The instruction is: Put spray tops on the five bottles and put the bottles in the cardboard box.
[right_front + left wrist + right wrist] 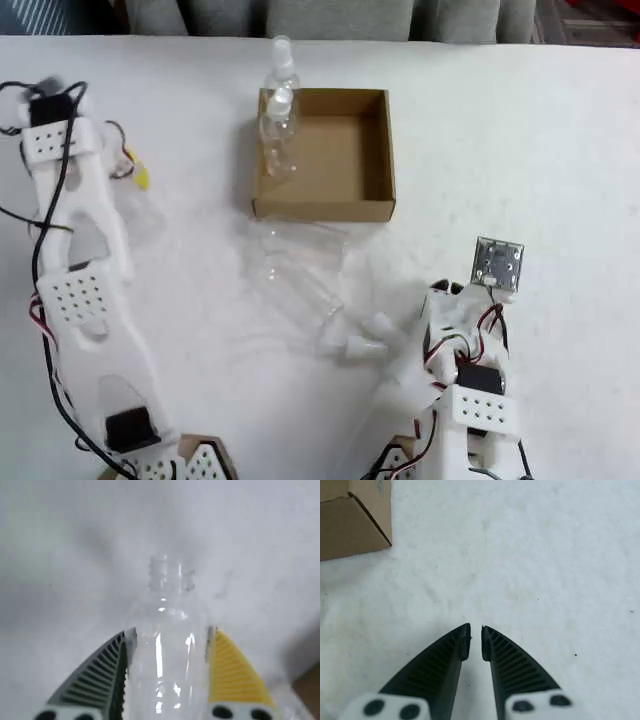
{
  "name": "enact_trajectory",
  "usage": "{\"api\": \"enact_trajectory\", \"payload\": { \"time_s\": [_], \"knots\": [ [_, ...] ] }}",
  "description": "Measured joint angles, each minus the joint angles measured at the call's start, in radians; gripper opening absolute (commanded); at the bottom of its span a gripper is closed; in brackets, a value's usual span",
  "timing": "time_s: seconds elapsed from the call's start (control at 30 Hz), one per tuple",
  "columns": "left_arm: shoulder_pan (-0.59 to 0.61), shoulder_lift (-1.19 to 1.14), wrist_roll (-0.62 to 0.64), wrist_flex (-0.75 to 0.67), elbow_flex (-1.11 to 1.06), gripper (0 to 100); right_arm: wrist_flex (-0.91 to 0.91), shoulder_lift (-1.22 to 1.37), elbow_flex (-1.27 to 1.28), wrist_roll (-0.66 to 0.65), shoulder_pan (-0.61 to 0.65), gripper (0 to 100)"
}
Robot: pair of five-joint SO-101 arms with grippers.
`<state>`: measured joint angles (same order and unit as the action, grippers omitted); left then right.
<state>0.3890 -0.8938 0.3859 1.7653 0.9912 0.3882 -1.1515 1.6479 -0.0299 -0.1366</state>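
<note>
A clear bottle with a bare threaded neck sits between the grey and yellow fingers of my left gripper, which is shut on it. That gripper is over the table left of the cardboard box. Two bottles with spray tops stand at the box's left wall. More clear bottles lie on the table in front of the box, with loose white spray tops beside them. My right gripper hovers over bare table, black fingers nearly touching, holding nothing.
The table is white. The box's corner lies ahead of the right gripper and off to one side. The right arm stands at the front right, the left arm along the left edge. Chairs line the far edge.
</note>
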Motion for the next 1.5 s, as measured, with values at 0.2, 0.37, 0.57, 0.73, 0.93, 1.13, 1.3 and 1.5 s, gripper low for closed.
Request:
{"api": "enact_trajectory", "payload": {
  "time_s": [0.2, 0.37, 0.57, 0.73, 0.93, 1.13, 1.3, 1.5],
  "knots": [
    [-0.094, 0.000, -0.333, 0.012, -0.011, 2, 0.000, 0.000, 0.000, 0.000, 0.000, 1.5],
    [-0.167, 0.000, -0.353, 0.012, -0.048, 2, 0.000, 0.000, 0.000, -0.005, 0.000, 1.5],
    [-0.175, 0.020, -0.358, 0.012, -0.106, 2, 0.000, 0.000, 0.000, -0.006, 0.000, 1.5],
    [-0.190, 0.109, -0.358, 0.009, -0.290, 2, 0.000, 0.000, 0.000, -0.006, 0.000, 1.5],
    [-0.207, 0.190, -0.358, -0.121, -0.508, 2, 0.000, 0.000, 0.000, -0.006, 0.000, 1.5],
    [-0.206, 0.292, -0.358, -0.222, -0.661, 15, 0.000, 0.000, 0.000, -0.006, 0.000, 1.5],
    [-0.206, 0.390, -0.358, -0.324, -0.839, 20, 0.000, 0.000, 0.000, -0.006, 0.000, 1.5],
    [-0.206, 0.500, -0.358, -0.356, -0.968, 21, 0.000, 0.000, 0.000, -0.006, 0.000, 1.5]
  ]
}}
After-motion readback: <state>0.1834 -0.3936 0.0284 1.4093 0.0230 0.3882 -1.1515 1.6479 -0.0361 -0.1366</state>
